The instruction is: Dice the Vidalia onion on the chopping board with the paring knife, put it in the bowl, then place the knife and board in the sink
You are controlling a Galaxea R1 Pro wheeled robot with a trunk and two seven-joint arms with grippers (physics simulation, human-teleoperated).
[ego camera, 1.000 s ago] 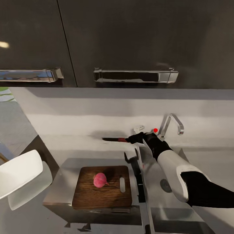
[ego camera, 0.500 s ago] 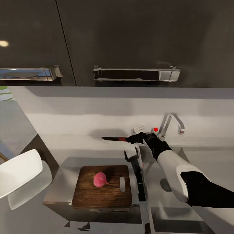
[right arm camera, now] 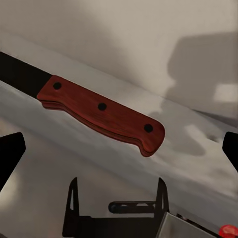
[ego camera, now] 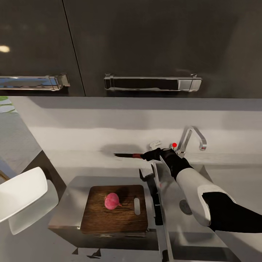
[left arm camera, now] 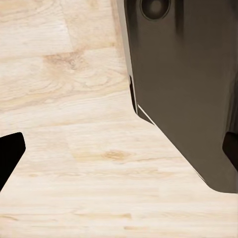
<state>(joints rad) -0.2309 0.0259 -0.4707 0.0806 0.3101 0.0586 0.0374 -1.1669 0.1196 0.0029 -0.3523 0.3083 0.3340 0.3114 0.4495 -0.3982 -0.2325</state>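
the right gripper (ego camera: 149, 155) hung at the counter's back edge, fingers spread wide and holding nothing. the paring knife (ego camera: 128, 155) lay just at its 9 o'clock, red-brown handle (right arm camera: 101, 113) nearest, blade pointing away. the onion (ego camera: 112, 201) sat on the chopping board (ego camera: 115, 209) at 7 o'clock. the white bowl (ego camera: 20, 193) was empty. nothing had moved since a second before.
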